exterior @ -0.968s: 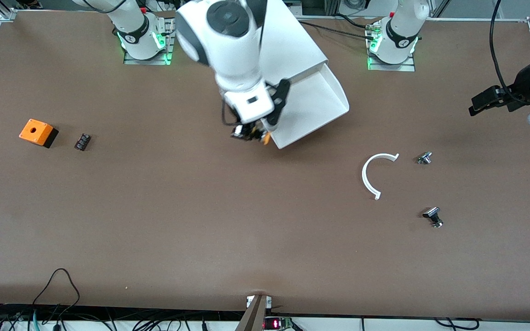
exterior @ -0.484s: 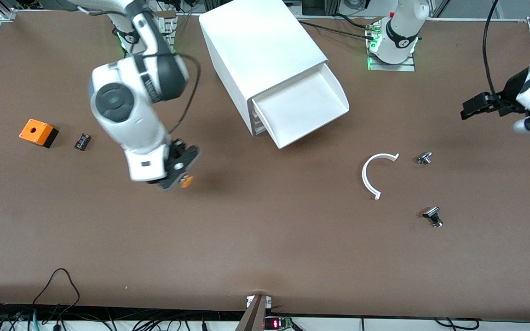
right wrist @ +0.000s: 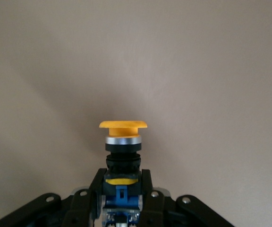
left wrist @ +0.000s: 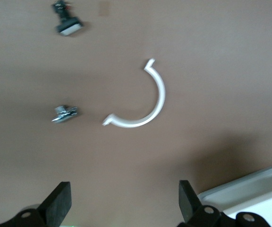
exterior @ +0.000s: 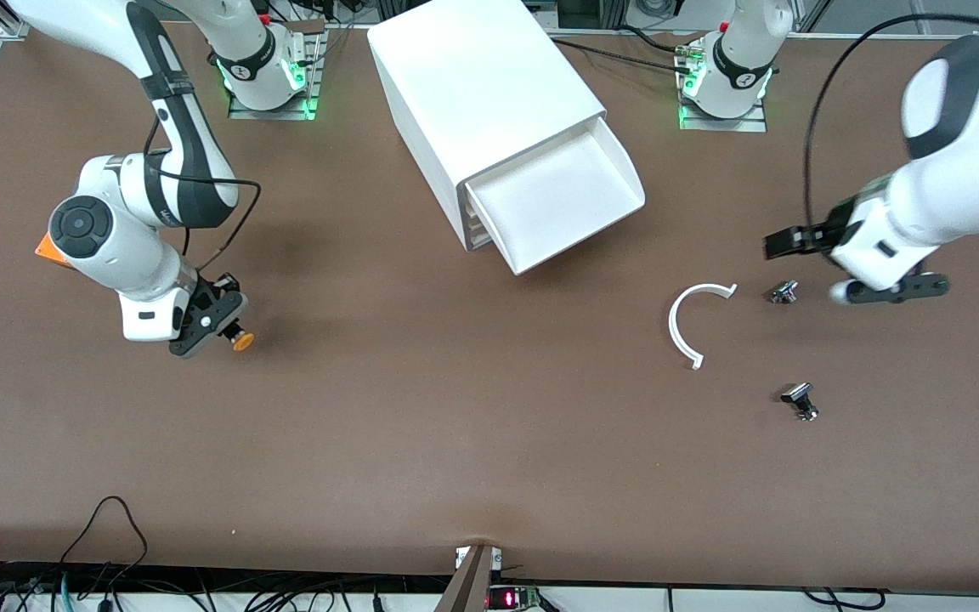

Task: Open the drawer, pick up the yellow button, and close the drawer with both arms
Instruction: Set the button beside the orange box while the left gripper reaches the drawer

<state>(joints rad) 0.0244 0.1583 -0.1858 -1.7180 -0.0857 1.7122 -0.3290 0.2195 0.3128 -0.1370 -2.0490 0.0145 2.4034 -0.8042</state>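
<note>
The button has an orange cap and a black-and-blue body. My right gripper is shut on its body, cap pointing outward. It hangs low over bare table toward the right arm's end. The drawer stands pulled out of the white cabinet, and its tray looks empty. My left gripper is open with nothing between its fingers. It hovers over the table toward the left arm's end, beside a small metal part. A corner of the drawer shows in the left wrist view.
A white C-shaped ring lies between the drawer and the left gripper. Two small metal parts lie near it. An orange cube is mostly hidden under the right arm. Cables run along the front edge.
The right arm swung away from the drawer toward its own end of the table, carrying the button. The left arm moved in from the table's edge toward the metal part.
</note>
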